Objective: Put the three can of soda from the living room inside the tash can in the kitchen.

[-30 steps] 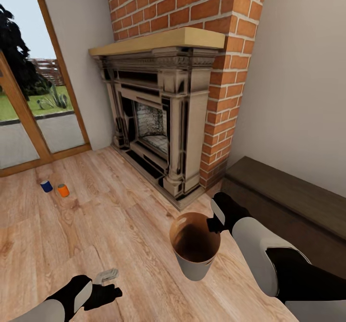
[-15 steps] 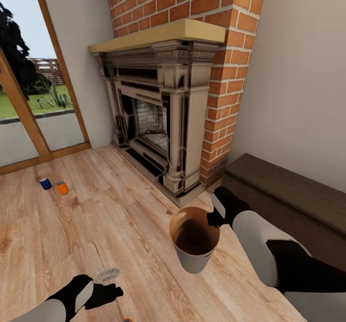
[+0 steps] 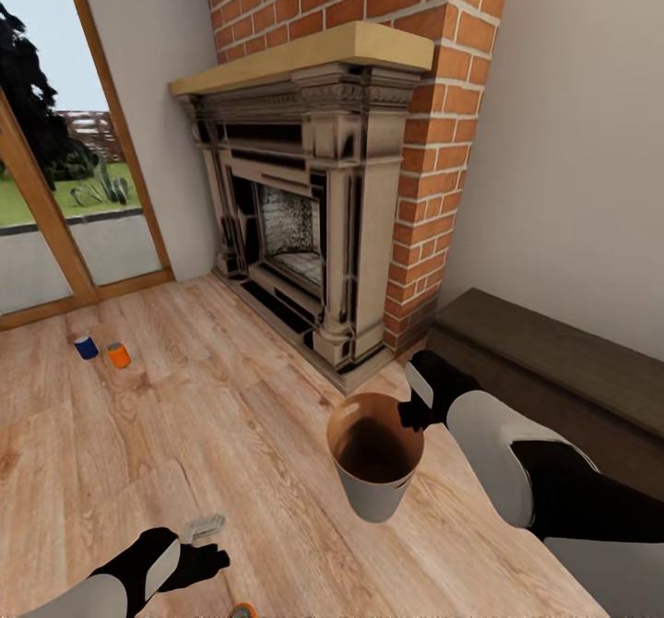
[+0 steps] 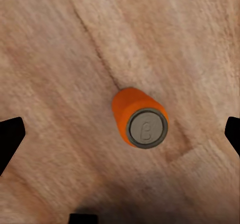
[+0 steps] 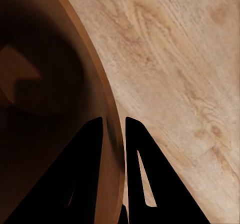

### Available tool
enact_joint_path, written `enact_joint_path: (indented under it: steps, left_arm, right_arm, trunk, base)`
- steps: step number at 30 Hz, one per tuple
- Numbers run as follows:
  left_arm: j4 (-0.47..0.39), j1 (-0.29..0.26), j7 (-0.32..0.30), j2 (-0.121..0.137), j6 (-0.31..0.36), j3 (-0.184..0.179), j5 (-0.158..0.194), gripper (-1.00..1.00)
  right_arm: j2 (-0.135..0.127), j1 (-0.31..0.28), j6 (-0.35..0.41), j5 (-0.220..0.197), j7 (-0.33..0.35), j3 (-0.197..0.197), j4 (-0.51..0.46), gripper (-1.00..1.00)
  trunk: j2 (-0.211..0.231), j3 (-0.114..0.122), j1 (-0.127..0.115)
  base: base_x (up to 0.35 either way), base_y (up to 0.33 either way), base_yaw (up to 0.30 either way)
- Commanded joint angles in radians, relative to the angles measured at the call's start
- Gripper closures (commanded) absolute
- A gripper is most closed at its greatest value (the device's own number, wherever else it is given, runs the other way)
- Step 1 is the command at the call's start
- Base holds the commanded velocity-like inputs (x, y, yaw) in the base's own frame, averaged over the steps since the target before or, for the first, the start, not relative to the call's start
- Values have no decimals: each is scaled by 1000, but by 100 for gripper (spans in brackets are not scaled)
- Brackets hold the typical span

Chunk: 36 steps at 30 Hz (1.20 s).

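Right tool pinching tash can rim; left tool spread wide above upright orange can on floor

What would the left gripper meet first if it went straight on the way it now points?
Probably the orange can standing on the wood floor: it sits between the open fingertips of the left gripper, slightly off centre. How far away it is stays unclear.

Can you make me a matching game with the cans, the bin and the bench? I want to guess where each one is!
Things:
1. blue can
2. orange can
3. trash can
4. bench

Places:
A. pinched at its rim by the right gripper
B. against the wall, beside the fireplace
C. under the open left gripper
D. on the floor near the glass door

Pairs: 1-D, 2-C, 3-A, 4-B
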Motion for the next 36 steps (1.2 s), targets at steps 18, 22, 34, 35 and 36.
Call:
enact_joint_path:
  steps: [18, 22, 34, 35, 36]
  left_arm:
    - [7, 0, 19, -100, -39, -5, -7, -100]
    - [7, 0, 19, -124, -55, -6, -8, -100]
    - [7, -1, 13, -127, -63, -4, -1, -100]
    - [7, -1, 13, -127, -63, -4, -1, -100]
    - [7, -1, 13, -126, -64, -4, -1, -100]
  right_arm:
    - [1, -8, 0, -18, 3, -8, 20, 100]
    - [2, -8, 0, -18, 3, -6, 20, 100]
    - [6, -8, 0, -18, 3, -3, 18, 100]
    - [6, -8, 0, -18, 3, -2, 18, 100]
    - [6, -8, 0, -18, 3, -2, 18, 100]
  trunk:
    - [-84, -38, 46]
    - [-84, -38, 46]
    - [-147, -66, 80]
    - [-154, -69, 84]
    - [-161, -72, 88]
  base:
    - [0, 0, 0]
    - [0, 0, 0]
    - [0, 0, -53]
    - [0, 0, -11]
    - [0, 0, -9]
